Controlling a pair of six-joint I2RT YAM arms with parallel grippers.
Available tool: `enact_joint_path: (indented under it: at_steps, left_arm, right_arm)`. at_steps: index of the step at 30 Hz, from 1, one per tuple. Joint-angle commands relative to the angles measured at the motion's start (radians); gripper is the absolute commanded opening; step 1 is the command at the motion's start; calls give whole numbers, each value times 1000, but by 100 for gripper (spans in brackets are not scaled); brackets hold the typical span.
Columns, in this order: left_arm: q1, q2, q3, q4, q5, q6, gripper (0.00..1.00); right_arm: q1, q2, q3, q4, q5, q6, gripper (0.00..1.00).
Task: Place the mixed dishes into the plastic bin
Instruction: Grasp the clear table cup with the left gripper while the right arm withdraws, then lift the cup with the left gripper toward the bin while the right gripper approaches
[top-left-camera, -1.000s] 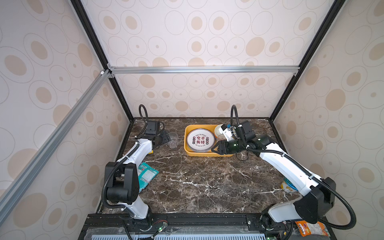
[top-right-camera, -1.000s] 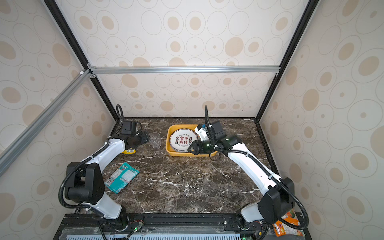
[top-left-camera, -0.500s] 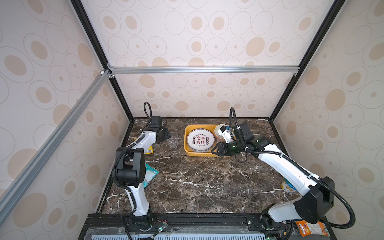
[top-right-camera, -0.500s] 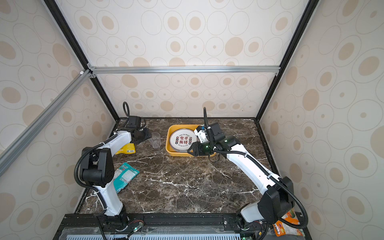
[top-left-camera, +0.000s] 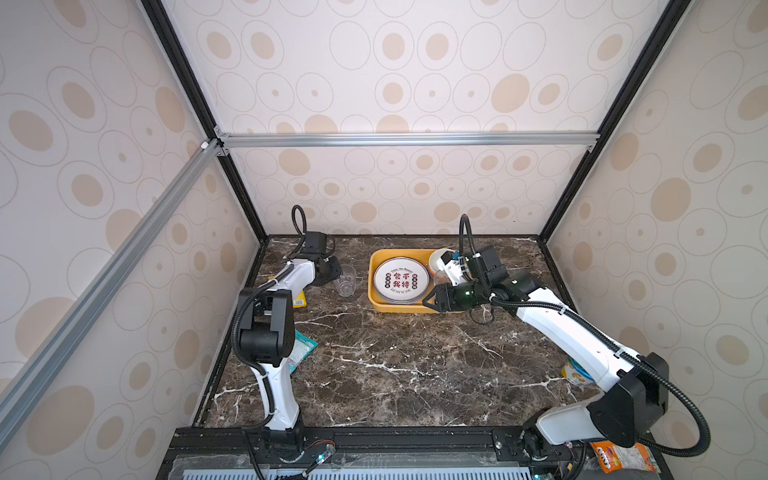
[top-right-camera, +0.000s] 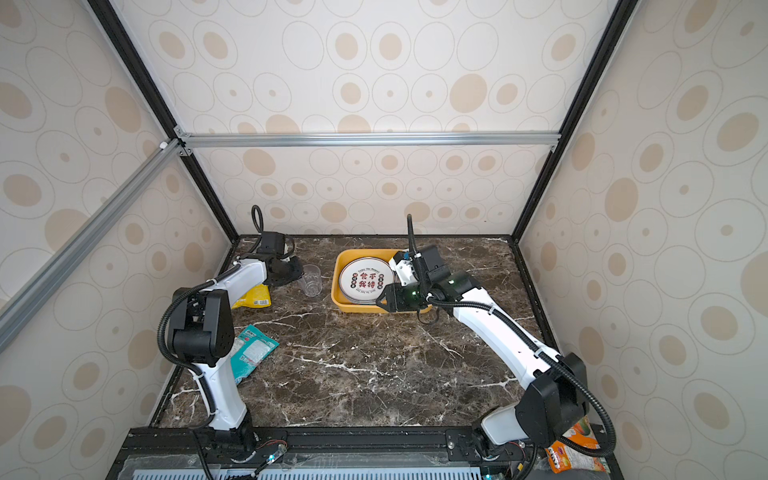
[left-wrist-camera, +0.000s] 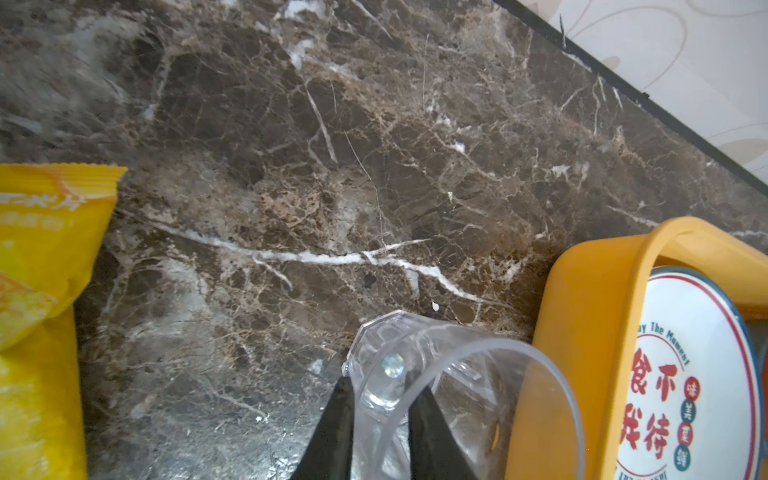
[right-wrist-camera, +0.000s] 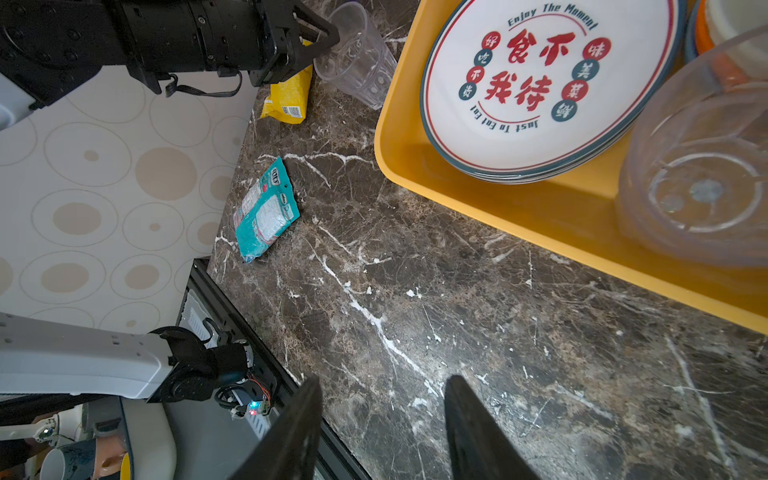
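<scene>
Straddles the wall of the clear cup (left-wrist-camera: 478, 374), upright on the worktop (top-left-camera: 395, 365) just left of the plastic bin (top-left-camera: 395, 308), left gripper (left-wrist-camera: 380, 388) fingers (left-wrist-camera: 338, 424) nearly closed; cannot tell whether clamped. Holds right gripper (right-wrist-camera: 384, 380) fingers half open, empty, just in front of the bin and its stacked plates (top-left-camera: 401, 279).

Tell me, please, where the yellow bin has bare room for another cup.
Only a narrow bare strip of the bin floor between the plates and its near wall. Its right end is crowded with bowls and a cup. The marble table before it lies open.
</scene>
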Motion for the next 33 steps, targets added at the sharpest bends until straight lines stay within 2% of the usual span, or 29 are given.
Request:
enact_joint_path:
  at_steps: [1, 13, 33]
  left_arm:
    - [7, 9, 30, -24, 10, 17, 18]
    - [6, -39, 5, -41, 22, 40, 1]
    - [-47, -272, -39, -143, 52, 104, 0]
  right_arm:
    - [6, 14, 14, -10, 11, -12, 50]
    - [7, 26, 26, -19, 33, -15, 50]
    - [6, 38, 74, -56, 120, 8, 52]
